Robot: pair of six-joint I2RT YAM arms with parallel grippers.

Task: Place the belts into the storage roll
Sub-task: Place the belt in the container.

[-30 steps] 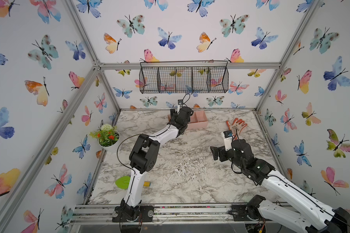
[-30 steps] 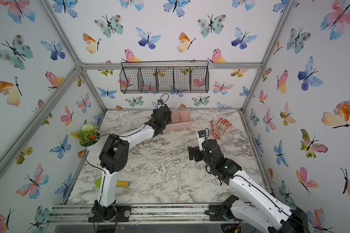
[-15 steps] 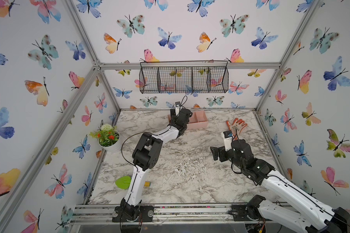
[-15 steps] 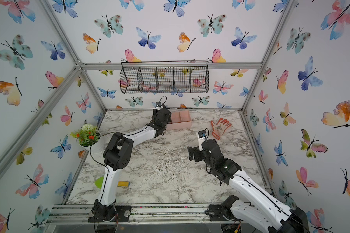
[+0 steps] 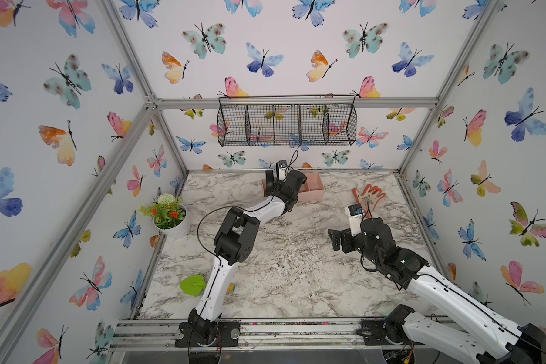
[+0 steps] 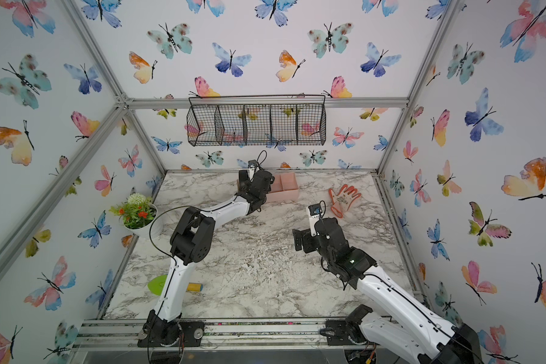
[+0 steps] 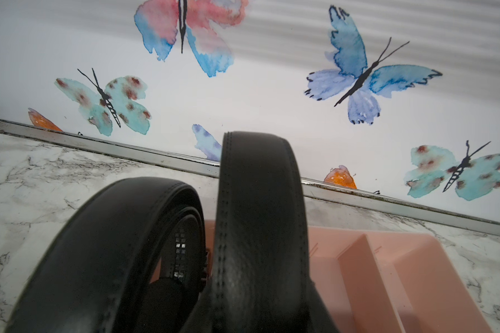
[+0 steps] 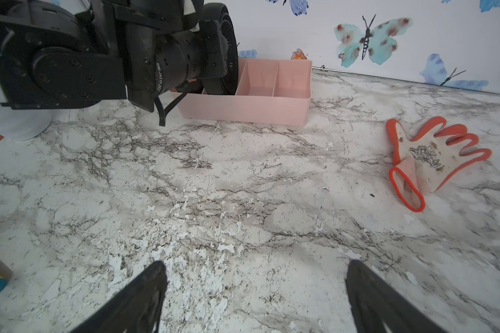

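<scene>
The taller belt coil stands on edge right at the left tool, over the left end of the pink divided tray. The tool's jaws clamp it. Just beside it stands the lower belt coil — buckle inside, pink showing through its middle. Both coils turn their round faces along the tray's length, which runs along the back wall. The right tool hangs with jaws spread wide over the desk, well apart from the tray — an orange-and-white glove lies off the tray's other end.
</scene>
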